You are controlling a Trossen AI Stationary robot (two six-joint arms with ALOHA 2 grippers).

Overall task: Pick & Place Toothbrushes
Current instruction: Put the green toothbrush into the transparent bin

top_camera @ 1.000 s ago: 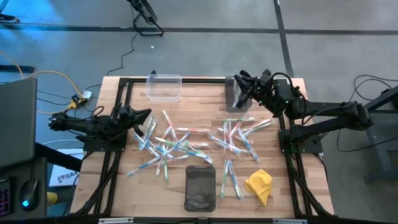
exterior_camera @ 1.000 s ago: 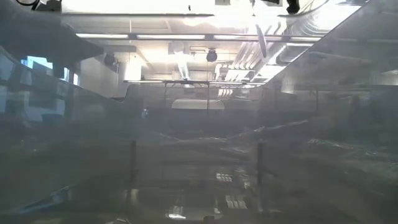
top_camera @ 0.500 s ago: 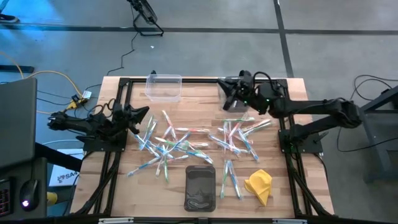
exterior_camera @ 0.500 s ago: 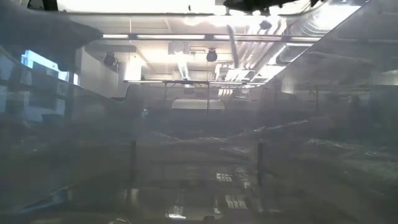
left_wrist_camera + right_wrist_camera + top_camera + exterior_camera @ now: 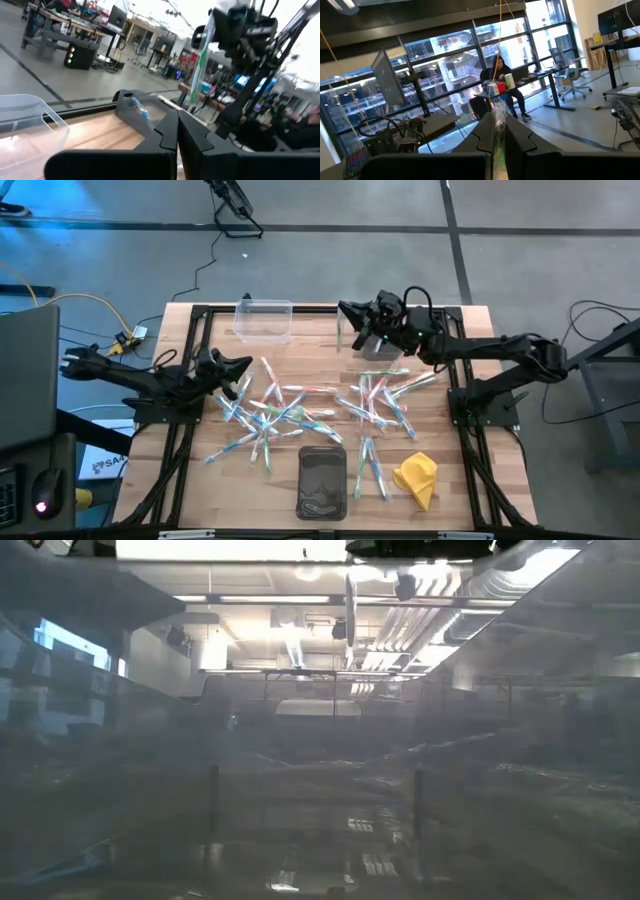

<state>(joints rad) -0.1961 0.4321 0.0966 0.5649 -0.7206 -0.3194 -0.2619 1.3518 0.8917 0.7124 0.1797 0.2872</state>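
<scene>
Above the bench's far edge, the right claw is clamped on one toothbrush by its tip; it could slip free short of a bin. The left claw is together, empty.

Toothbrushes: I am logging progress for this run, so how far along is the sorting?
Barely begun. Done: one blue-accented brush seems to lie in the grey bin. In hand: the right gripper, shut on a toothbrush, holds it above the table's far edge between the clear bin and that grey bin. Left: dozens of toothbrushes on the table. The left gripper, shut, waits empty.
</scene>
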